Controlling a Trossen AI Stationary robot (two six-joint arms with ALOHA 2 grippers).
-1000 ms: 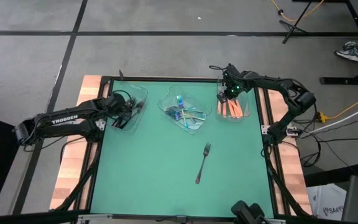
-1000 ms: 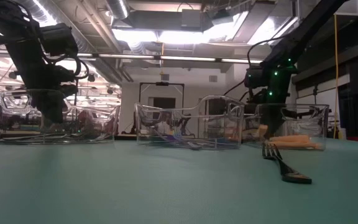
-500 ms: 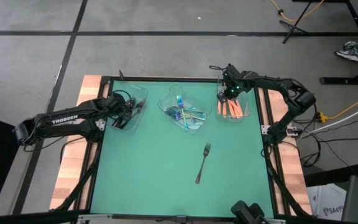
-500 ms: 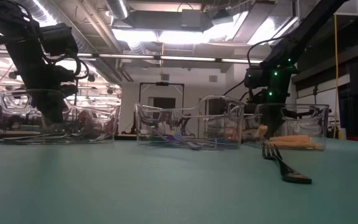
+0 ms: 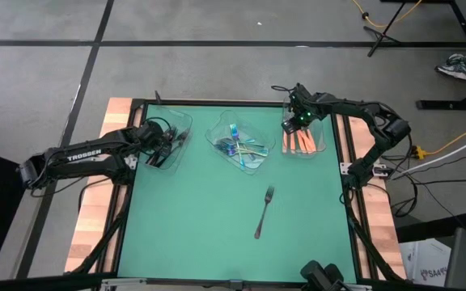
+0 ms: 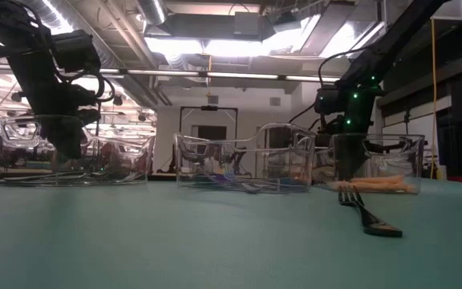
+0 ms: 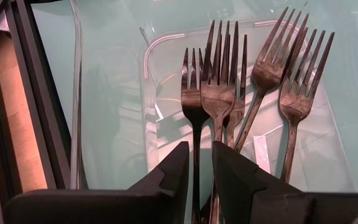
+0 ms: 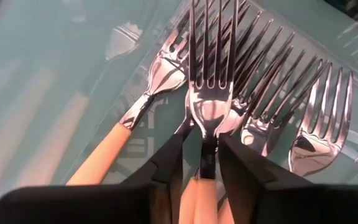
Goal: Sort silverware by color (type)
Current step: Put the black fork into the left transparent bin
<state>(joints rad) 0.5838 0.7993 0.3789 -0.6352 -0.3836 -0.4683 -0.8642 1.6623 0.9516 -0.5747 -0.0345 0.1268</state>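
High view, left to right | left gripper in left tray, fingers parted over black forks | iridescent utensils in middle tray | black fork loose on mat | right gripper over right tray, fingers apart astride orange-handled fork

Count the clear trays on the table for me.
3 in a row at the far side: left tray under the left gripper, middle tray, right tray under the right gripper.
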